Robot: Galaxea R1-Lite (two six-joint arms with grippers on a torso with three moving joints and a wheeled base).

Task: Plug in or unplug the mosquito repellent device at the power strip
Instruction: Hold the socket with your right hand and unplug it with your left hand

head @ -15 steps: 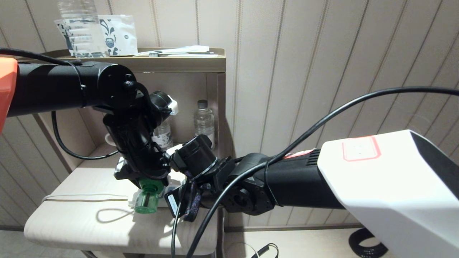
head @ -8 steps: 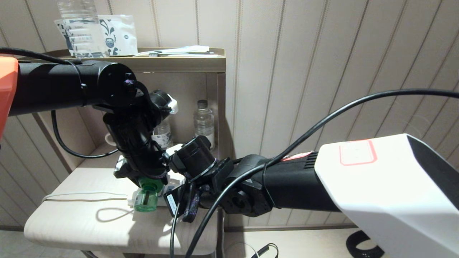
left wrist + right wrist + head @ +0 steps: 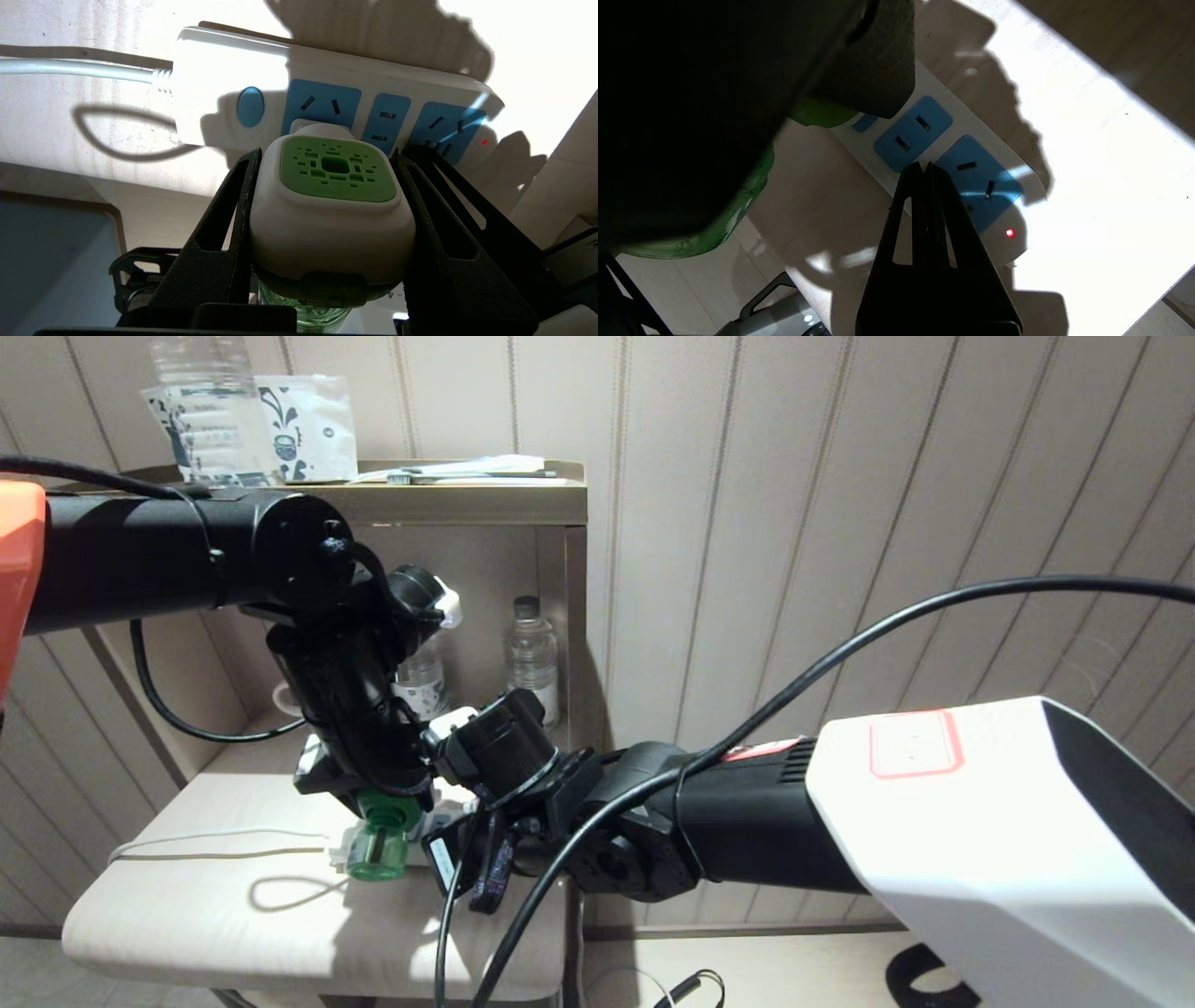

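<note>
Left gripper (image 3: 327, 205) pinches the device (image 3: 332, 205) at the strip (image 3: 327, 100); right gripper (image 3: 930, 170), jaws pressed together, pins the strip; best pull straight, no twisting.

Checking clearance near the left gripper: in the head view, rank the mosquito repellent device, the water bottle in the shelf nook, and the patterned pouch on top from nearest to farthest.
1. mosquito repellent device, held in the left gripper.
2. water bottle, in the nook behind.
3. patterned pouch, on the shelf top.

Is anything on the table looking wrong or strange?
Nothing stands out. The power strip lies flat with its red light on, and the mosquito repellent device, undamaged, is held squarely in the left end effector at it.
</note>
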